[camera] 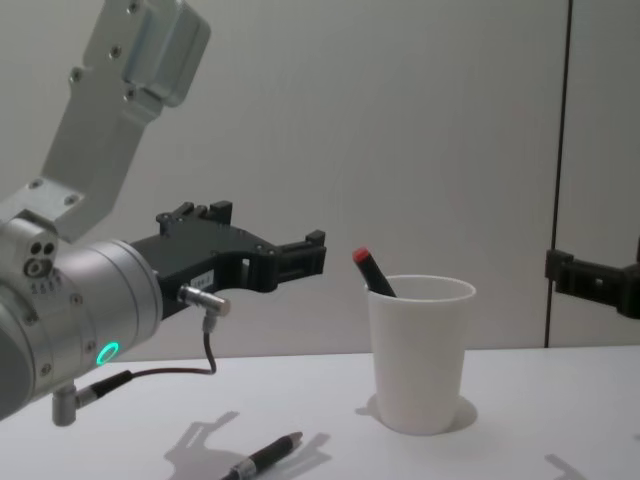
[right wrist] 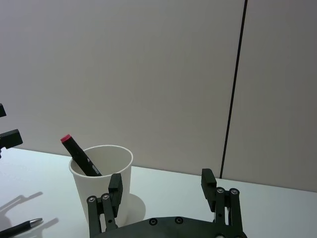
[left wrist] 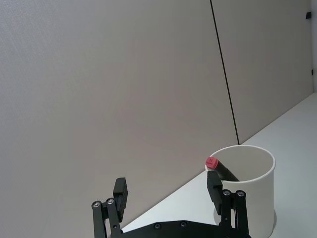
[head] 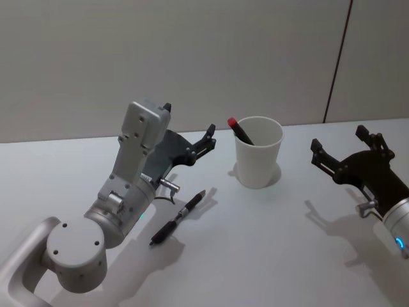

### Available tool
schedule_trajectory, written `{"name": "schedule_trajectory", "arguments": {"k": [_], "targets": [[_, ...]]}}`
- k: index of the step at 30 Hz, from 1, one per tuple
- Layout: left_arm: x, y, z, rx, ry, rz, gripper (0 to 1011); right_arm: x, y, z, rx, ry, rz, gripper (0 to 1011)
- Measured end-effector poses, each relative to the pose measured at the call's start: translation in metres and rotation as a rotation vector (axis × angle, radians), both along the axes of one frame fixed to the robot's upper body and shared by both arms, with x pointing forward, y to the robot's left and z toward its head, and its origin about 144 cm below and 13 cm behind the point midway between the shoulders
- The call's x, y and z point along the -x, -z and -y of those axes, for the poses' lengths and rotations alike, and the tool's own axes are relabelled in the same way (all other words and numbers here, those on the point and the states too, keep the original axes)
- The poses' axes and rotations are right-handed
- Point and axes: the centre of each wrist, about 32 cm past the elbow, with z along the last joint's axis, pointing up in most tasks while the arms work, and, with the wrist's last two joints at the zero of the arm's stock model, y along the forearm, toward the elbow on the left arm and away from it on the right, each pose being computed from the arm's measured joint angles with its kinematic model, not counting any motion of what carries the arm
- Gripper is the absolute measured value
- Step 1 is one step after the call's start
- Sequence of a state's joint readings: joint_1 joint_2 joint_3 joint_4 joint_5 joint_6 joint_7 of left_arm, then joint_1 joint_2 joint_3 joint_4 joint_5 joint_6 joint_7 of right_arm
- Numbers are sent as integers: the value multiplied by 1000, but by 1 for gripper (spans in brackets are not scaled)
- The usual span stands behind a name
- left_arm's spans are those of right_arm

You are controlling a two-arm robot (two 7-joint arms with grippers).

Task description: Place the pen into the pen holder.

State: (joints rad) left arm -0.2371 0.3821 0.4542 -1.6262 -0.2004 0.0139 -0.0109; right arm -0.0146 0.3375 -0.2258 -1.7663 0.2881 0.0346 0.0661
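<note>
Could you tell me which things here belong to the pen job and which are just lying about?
Job: black pen lying on the table; pen holder; left gripper, open, raised near the pen.
Idle: red-capped marker already standing in the holder; right gripper, open, off to the right.

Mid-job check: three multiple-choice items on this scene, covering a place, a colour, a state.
1. The slim black silver-tipped pen lies: A in the cup; B on the white table; C in a tool.
2. Cap of the black marker in the plain white paper cup: A blue; B red; C green.
3. Left tool: A open; B shut on pen; C shut on cup.
Answers: B, flat beside the left arm; B, red above the rim; A, fingers apart, empty.
The right tool waits open, right of the cup.
</note>
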Motion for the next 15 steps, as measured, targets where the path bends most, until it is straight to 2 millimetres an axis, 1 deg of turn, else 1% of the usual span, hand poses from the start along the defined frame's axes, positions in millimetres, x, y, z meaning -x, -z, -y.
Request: {"name": "schedule_trajectory", "arguments": {"k": [11,15], "targets": [[0,0,-1,3,4,-6,1001,0,0,0,0,0,0,1002],[0,-1,-4,9,17,-18,1001,0,0,0,0,0,1,1001]]}}
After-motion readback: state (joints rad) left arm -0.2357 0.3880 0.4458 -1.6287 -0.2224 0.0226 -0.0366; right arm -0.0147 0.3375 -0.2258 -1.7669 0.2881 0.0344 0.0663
